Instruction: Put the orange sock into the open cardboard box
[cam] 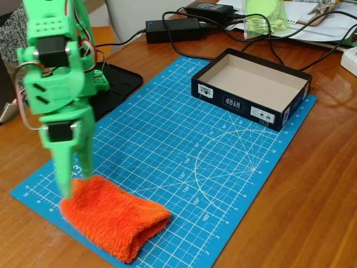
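Orange sock (pixel 117 222) is seen lying flat at the near left corner of a blue cutting mat (pixel 184 162), with the green gripper (pixel 73 187) lowered onto its left end, jaws slightly parted around the fabric, well apart from the box (pixel 251 88) at the mat's far right.

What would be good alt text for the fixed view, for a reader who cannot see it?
A green robot gripper points down at the left end of an orange sock lying on a blue cutting mat. An open cardboard box, empty, sits at the mat's far right corner on a wooden table.
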You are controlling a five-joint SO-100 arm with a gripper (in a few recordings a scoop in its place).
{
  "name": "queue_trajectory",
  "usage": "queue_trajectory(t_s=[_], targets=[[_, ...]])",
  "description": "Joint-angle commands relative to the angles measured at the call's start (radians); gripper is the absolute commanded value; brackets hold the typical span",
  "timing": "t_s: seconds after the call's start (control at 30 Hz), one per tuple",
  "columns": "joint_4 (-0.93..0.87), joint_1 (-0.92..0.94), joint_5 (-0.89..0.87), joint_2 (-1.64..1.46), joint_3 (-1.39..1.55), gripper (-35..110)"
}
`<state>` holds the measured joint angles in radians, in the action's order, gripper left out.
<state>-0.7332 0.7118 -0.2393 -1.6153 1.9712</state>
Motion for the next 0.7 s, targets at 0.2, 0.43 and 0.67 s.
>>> queue_trajectory(t_s=[0.2,0.43,0.67], targets=[[-0.041,-0.041,0.272,0.078,0.008,19],[-0.020,-0.031,0.322,0.025,-0.025,0],[-0.183,-0.236,0.374,-0.183,-0.224,0]])
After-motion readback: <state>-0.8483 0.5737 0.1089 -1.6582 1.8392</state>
